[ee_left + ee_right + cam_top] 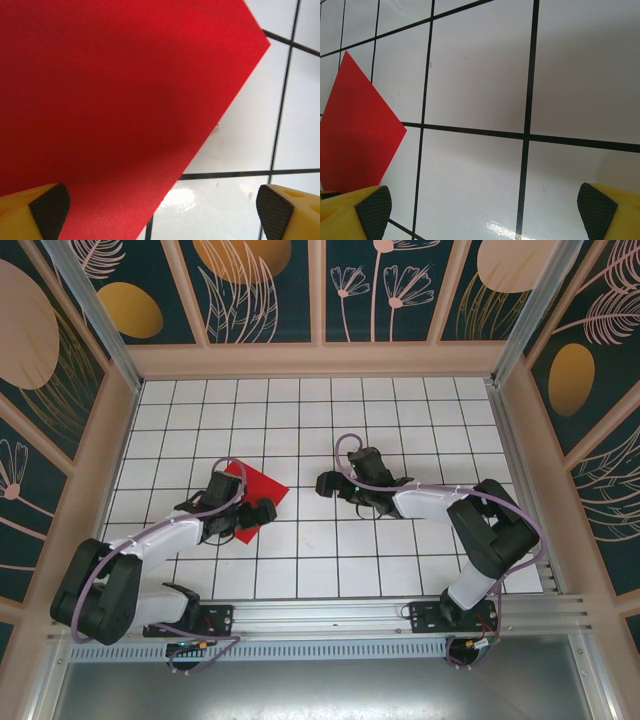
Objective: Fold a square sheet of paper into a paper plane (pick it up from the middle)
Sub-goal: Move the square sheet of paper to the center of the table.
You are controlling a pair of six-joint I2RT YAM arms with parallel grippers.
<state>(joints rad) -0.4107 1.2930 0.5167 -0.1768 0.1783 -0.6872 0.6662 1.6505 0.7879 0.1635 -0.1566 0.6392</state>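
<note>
- Red square sheet of paper (262,486) lies flat on the left-middle of the table, turned so it reads as a diamond. No creases or folds that I can spot.
- It's matte, thin stuff with crisp straight edges and a sharp corner, sitting right down on the surface.
- Left gripper (160,210) hangs right over the sheet's near-right edge with its jaws spread wide and nothing in them. One pad is above the red, the other above bare tile.
- Looks to me like the very start: the pick from the middle isn't made yet and no folding is done.
- Next move probably means shifting further in over the sheet's centre, dropping down and pinching. Flat paper on a slick top gives little to bite, so I'd expect it has to bunch up a bit.
- Right gripper (482,210) sits just right of the paper near the table's centre, also wide open and empty.
- Fingers are yellow with black, grainy pads (50,210).
- White gridded table (400,420) is glossy, with thin black lines.
</note>
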